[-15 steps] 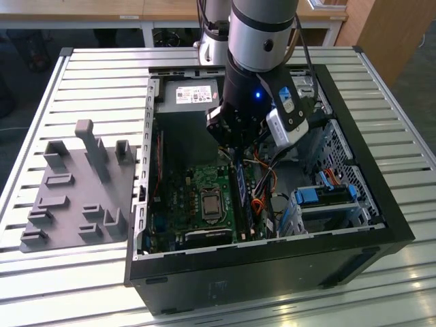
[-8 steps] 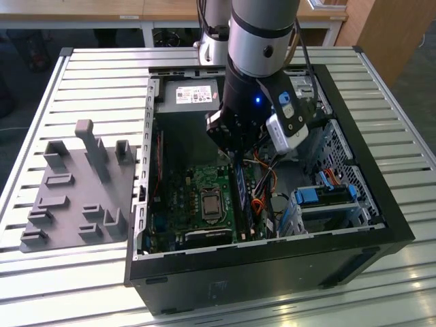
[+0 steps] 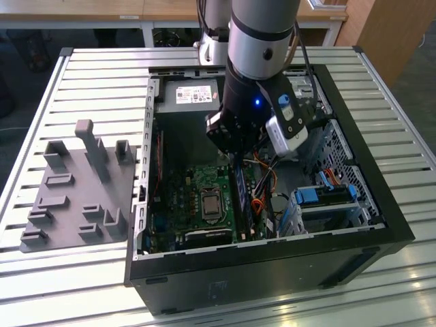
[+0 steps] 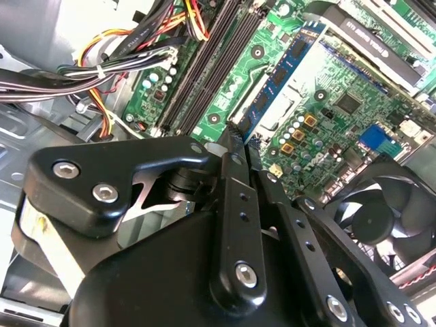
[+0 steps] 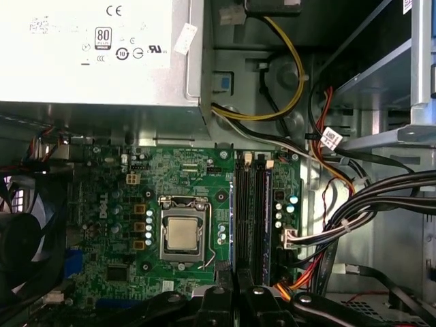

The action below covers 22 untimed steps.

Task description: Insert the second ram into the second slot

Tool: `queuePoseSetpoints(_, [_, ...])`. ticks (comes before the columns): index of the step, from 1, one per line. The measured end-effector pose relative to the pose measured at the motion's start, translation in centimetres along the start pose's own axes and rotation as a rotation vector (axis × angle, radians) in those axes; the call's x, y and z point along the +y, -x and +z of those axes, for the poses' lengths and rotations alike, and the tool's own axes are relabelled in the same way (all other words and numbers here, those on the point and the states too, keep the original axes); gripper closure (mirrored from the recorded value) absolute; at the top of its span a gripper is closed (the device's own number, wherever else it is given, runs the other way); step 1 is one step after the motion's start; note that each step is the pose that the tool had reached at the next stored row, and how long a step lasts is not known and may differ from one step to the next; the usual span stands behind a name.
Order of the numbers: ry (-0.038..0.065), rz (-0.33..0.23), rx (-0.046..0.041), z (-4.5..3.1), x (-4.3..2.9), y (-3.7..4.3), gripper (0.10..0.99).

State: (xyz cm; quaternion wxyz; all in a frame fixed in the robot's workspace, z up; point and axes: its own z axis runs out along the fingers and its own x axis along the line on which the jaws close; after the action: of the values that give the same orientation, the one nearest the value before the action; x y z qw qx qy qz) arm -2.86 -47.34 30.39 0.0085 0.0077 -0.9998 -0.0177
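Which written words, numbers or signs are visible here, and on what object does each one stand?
Power supply label: certification symbols; text lines blurred.
White cable tag: too small to read.
Motherboard: "DELL"; other markings too small to read.
Second ram: nothing readable.

Obs.: the white rating label [image 5: 88, 34] on the power supply [image 5: 102, 116] carries a row of certification symbols near one edge. I cannot make out its fine print. The small white tag [image 5: 332, 137] on a cable has dark print, illegible to me.
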Motion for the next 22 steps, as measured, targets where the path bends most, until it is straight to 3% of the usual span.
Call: queuePoseSetpoints(22, [0.0, 0.006, -0.0002, 0.56, -0.28, 0.14, 0.949])
